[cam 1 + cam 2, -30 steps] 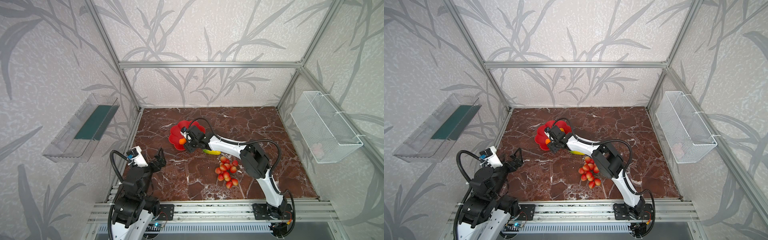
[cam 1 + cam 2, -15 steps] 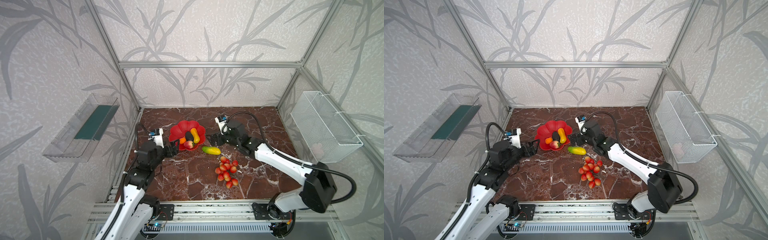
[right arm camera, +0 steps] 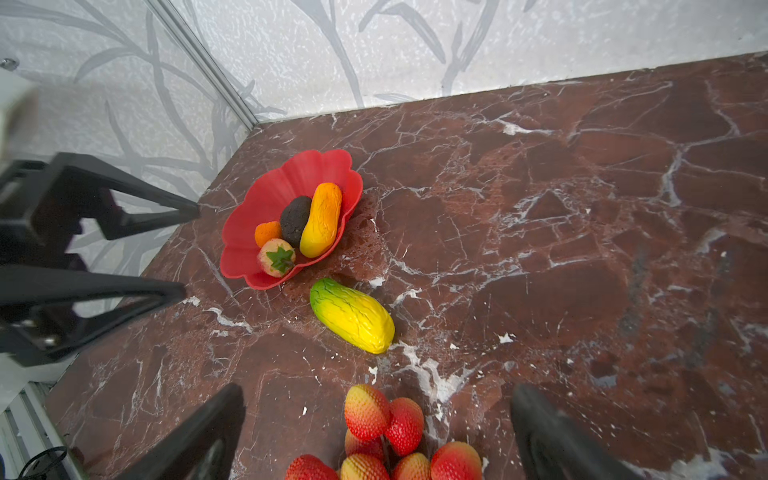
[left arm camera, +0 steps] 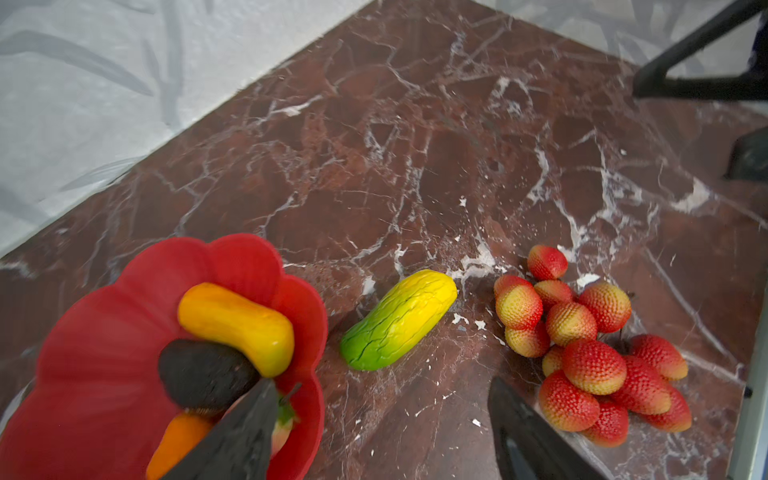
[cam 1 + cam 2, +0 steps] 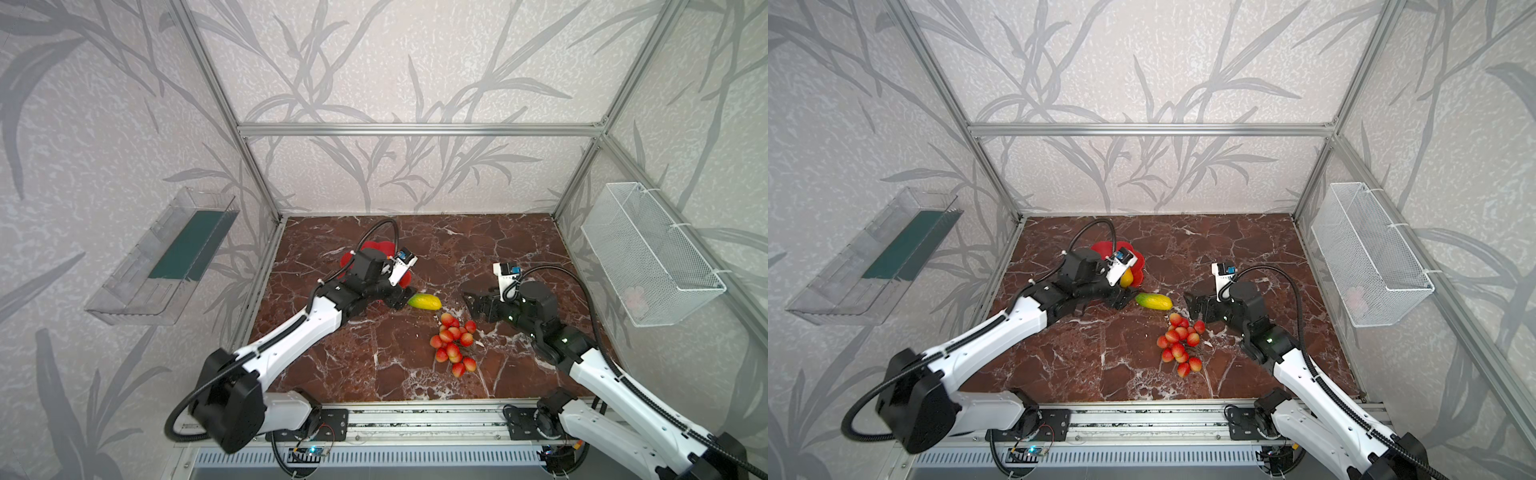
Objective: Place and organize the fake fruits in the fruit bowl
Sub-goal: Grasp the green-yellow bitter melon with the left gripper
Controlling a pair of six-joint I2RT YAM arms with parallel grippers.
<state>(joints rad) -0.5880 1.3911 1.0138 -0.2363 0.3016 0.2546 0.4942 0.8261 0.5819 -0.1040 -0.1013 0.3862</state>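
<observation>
In both top views the mango [image 5: 424, 301] lies at the middle of the tabletop [image 5: 365, 374], between bowl [image 5: 348, 261] and berries [image 5: 453, 345]; the left gripper [image 5: 397, 300] is placed just beside its green end, nearer than the right gripper [image 5: 472, 300]; in the left wrist view the jaws are seen apart and empty, the long axis slanting across the gap ahead, bare tabletop around; in the right wrist view wide, empty jaws are held by the berries.

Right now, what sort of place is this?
Likely a robot lab test cell: an aluminium frame with leaf-print panels boxes in a marble-look tabletop, with the left arm and right arm mounted on a front rail.
</observation>
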